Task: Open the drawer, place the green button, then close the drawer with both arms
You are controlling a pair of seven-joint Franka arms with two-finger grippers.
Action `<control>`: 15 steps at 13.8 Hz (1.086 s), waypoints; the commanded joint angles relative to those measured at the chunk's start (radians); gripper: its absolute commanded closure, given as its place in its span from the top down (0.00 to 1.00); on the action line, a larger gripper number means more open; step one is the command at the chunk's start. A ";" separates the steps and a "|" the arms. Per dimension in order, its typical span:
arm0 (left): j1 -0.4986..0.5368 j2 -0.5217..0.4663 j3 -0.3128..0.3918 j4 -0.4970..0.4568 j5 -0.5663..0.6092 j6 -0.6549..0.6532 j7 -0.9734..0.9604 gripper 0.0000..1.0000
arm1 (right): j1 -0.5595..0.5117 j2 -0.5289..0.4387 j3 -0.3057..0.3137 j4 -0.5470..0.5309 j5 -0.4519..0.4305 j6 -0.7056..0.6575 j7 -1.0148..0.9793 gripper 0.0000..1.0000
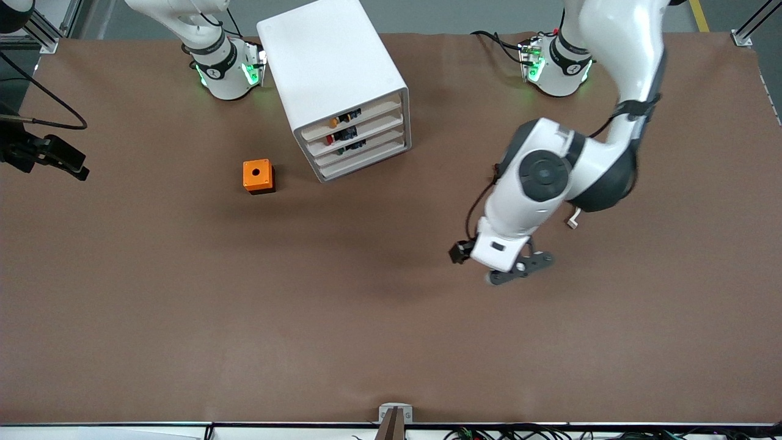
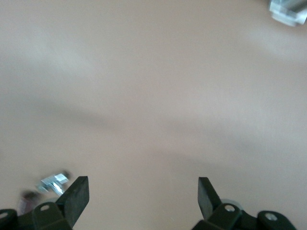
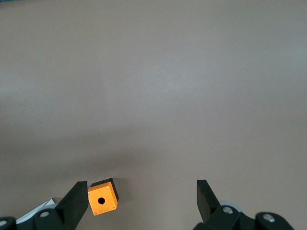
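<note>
The white four-drawer cabinet (image 1: 333, 67) stands between the two arm bases, with all drawers pushed in. Its drawer (image 1: 361, 148), third from the top, is shut. My left gripper (image 1: 519, 271) hangs open over bare table toward the left arm's end. In the left wrist view, the left gripper (image 2: 144, 191) has only brown table between its fingers. My right gripper (image 3: 139, 194) is open and high above the table, at the edge of the front view. Far below it lies the orange box (image 3: 102, 199), close to one finger in the right wrist view. The button is not visible.
The orange box (image 1: 258, 176) with a hole in its top sits on the table beside the cabinet, toward the right arm's end. Small coloured parts (image 1: 342, 131) show in the cabinet's drawers. My right gripper (image 1: 46, 156) with a cable juts in at the right arm's end.
</note>
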 commanded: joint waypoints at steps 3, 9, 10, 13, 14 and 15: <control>0.125 -0.115 -0.009 -0.026 0.021 -0.075 0.159 1.00 | -0.022 -0.014 0.022 -0.005 -0.015 -0.002 -0.006 1.00; 0.188 -0.188 -0.009 -0.013 0.024 -0.222 0.235 1.00 | -0.022 -0.014 0.022 -0.005 -0.015 -0.001 -0.004 1.00; 0.190 -0.199 -0.009 -0.013 0.024 -0.225 0.243 1.00 | -0.022 -0.014 0.022 -0.005 -0.015 -0.002 -0.003 1.00; 0.216 -0.239 -0.009 -0.009 0.026 -0.257 0.272 1.00 | -0.022 -0.014 0.022 -0.005 -0.015 -0.001 -0.004 1.00; 0.225 -0.248 -0.009 -0.009 0.024 -0.267 0.294 1.00 | -0.022 -0.014 0.022 -0.006 -0.015 -0.001 -0.004 1.00; 0.234 -0.262 -0.009 -0.009 0.024 -0.285 0.326 1.00 | -0.022 -0.014 0.022 -0.005 -0.015 -0.001 -0.004 1.00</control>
